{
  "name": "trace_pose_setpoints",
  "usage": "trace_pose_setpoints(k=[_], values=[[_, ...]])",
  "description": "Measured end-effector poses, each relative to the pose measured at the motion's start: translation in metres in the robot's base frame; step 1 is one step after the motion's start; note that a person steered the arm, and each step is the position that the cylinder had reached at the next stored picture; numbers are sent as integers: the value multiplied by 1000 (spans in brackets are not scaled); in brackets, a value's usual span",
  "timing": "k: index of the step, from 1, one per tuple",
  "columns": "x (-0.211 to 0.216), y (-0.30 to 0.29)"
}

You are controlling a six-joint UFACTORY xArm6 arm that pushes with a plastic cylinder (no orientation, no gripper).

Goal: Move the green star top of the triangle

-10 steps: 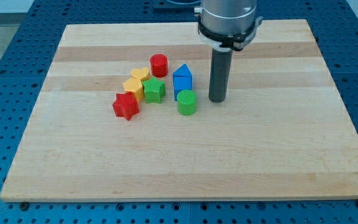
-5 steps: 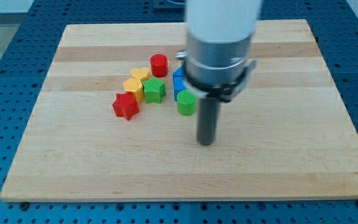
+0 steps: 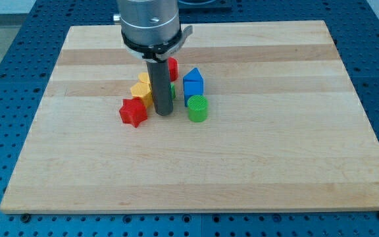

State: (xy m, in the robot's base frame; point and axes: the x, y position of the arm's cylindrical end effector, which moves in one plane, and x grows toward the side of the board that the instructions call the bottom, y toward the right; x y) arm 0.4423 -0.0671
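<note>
**A:** Where do we stand? Our tip (image 3: 164,114) sits on the board (image 3: 295,164) at the view's bottom edge of the cluster, between the red star (image 3: 133,112) on the view's left and the green cylinder (image 3: 198,108) on the view's right; the rod rises straight up and covers most of the green star (image 3: 172,90); only a sliver of green shows at the rod's right edge.

**B:** So the green star is just behind the rod, toward the view's top; whether we touch it we cannot tell. As for fingers, we have none to hold wide or narrow (a bare rod, nothing to close); we only push.

**A:** And the triangle? The blue block (image 3: 193,82) with the peaked top is our best reading of it; it stands just to the view's right of the star, above the green cylinder.

**B:** The star looks like a small, hard, light plastic piece; we judge it will slide readily on smooth wood; its points, though, may make it spin if we press off-centre.

**A:** Then we should meet it square on a flat notch between points; the yellow blocks (image 3: 141,88) and the red cylinder (image 3: 172,65) crowd it closely, so a careless shove could drag neighbours along.

**B:** Agreed; the star has yet to get above the blue block.
</note>
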Motion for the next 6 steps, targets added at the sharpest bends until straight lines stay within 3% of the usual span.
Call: trace_pose_setpoints(k=[2, 6], values=[[-50, -1], [-70, -23]])
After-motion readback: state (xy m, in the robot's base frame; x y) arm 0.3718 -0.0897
